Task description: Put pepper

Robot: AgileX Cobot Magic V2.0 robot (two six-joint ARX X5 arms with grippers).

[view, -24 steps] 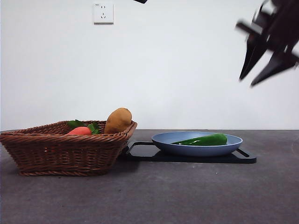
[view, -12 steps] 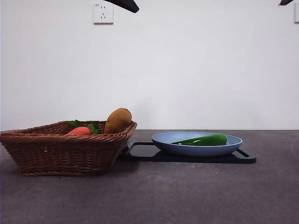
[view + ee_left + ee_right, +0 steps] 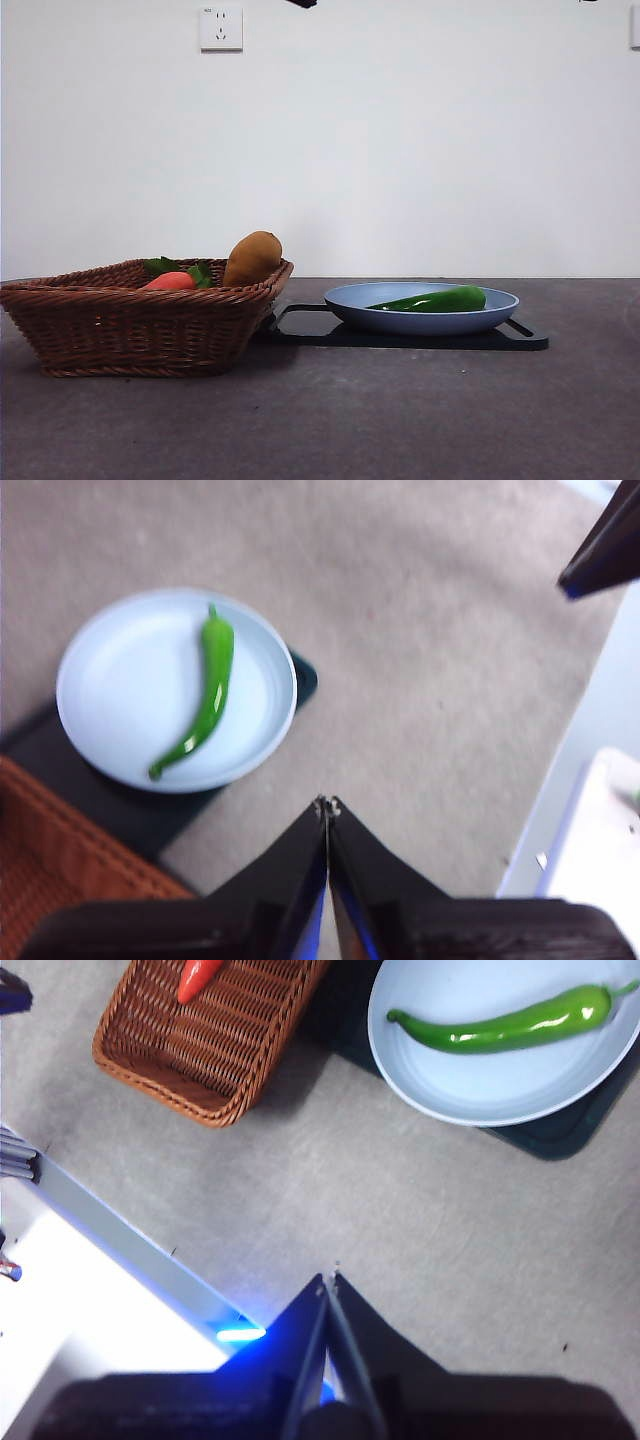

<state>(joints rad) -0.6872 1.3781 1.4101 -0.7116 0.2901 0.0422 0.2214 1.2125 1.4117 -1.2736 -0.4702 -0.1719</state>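
Note:
The green pepper [image 3: 435, 300] lies in the blue plate [image 3: 345, 300], which rests on a black tray [image 3: 300, 328] right of the basket. It also shows in the left wrist view [image 3: 205, 695] and the right wrist view [image 3: 505, 1026], lying free on the plate [image 3: 110, 695] [image 3: 520, 1090]. My left gripper [image 3: 327, 805] is shut and empty, high above the table beside the plate. My right gripper [image 3: 330, 1275] is shut and empty, high above bare table near the plate. In the front view only a black tip [image 3: 300, 3] shows at the top edge.
A brown wicker basket [image 3: 120, 320] stands at the left with an orange-red vegetable with green leaves [image 3: 170, 281] and a tan potato-like lump [image 3: 252, 258] inside. The basket also shows in the right wrist view [image 3: 210, 1050]. A wall socket [image 3: 221, 28] is behind.
A second ago an arm hung large and dark at the upper right of the front view; it has risen out of view. The pepper, plate and basket have not moved.

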